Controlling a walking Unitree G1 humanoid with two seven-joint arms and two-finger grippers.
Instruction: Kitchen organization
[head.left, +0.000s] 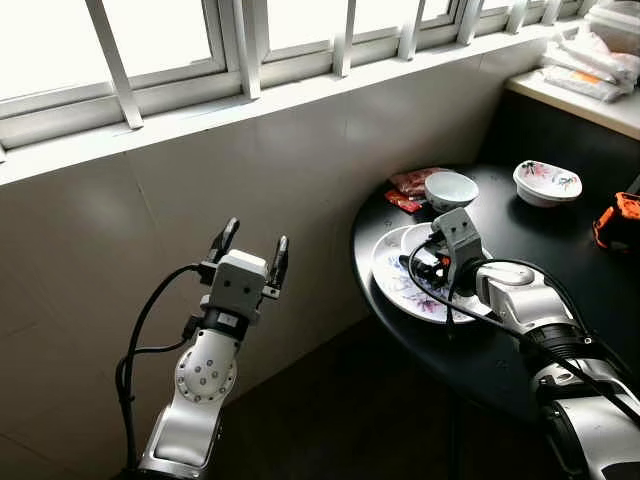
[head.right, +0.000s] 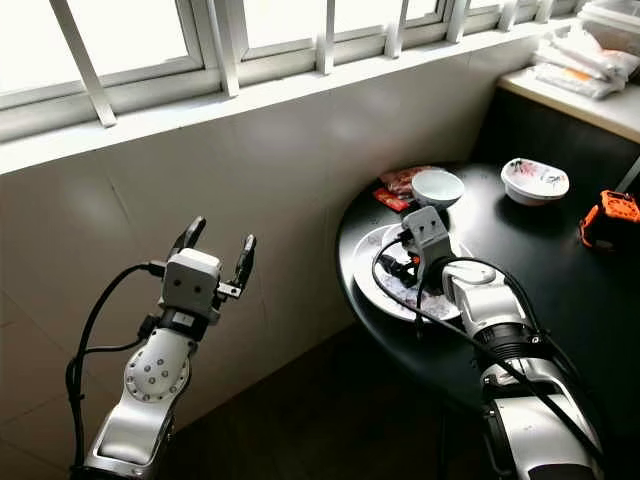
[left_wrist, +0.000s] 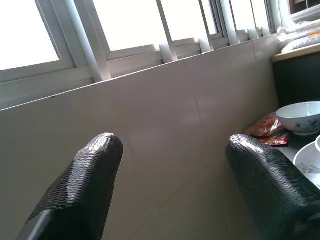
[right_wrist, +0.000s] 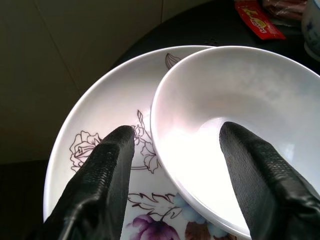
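Right hand (right_wrist: 172, 170): down over the near-left part of the round black tabletop (head.left: 520, 330), fingers spread wide and straddling the rim of a plain white bowl (right_wrist: 240, 120); one finger (right_wrist: 100, 185) lies outside the bowl over the plate, the other (right_wrist: 265, 175) inside it (whether either pad touches the bowl, I cannot tell).
White bowl: sits on a large flower-patterned plate (right_wrist: 95, 130), toward the plate's far side, nothing in it.
Plate: flat on the tabletop near its left edge.
Left hand (head.left: 251, 250): raised in the air left of the tabletop, in front of the tiled wall (head.left: 200, 200) under the window (head.left: 150, 50); fingers (left_wrist: 85, 180) well apart, holding nothing.
Blue-patterned bowl (head.left: 451, 188): upright on the tabletop just beyond the plate.
Red packets (head.left: 412, 186): lying at the tabletop's far-left edge, beside that bowl.
Flowered dish (head.left: 547, 182): farther right on the tabletop, well apart from the plate.
Orange-and-black object (head.left: 618, 222): at the tabletop's right side (what it is, I cannot tell).
Plastic bags (head.left: 590, 62): heaped on a light counter (head.left: 600, 108) beyond the tabletop.
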